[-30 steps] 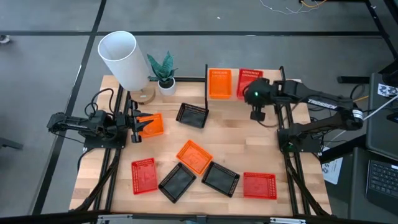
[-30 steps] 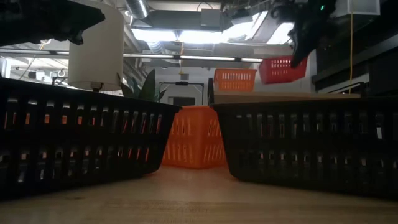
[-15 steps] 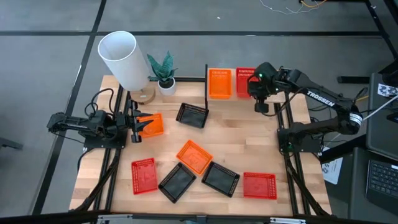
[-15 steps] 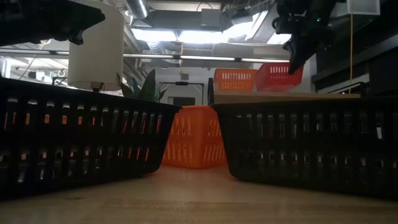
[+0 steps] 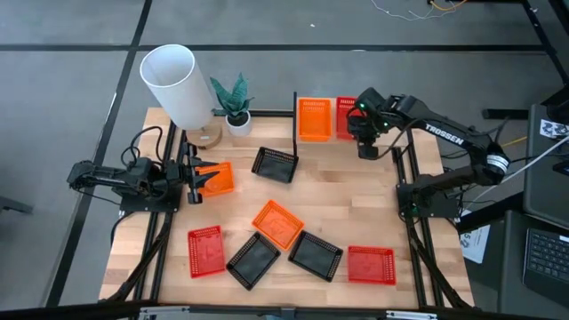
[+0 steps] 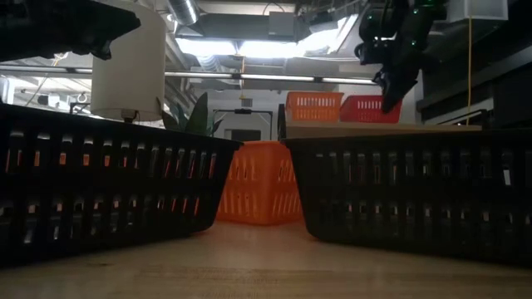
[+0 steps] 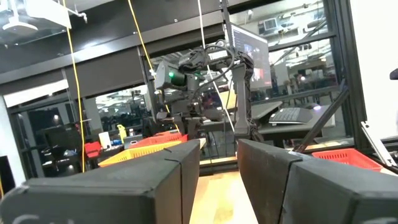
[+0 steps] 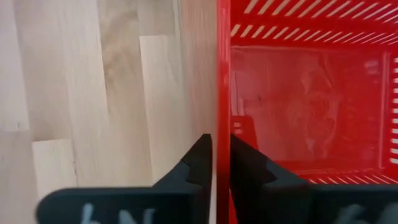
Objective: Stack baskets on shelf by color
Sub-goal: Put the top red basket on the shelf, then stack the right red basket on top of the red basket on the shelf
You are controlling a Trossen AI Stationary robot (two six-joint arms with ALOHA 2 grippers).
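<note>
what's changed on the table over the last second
The right gripper carried the red basket toward the orange basket and lowered it onto the shelf, level now, jaws now opening to release its wall. The left gripper and the other baskets stayed put.

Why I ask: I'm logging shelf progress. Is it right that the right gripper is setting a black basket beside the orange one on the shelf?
Not quite: that basket is red, as the high view shows. The right gripper is opening to release its wall beside the orange basket on the shelf.
</note>
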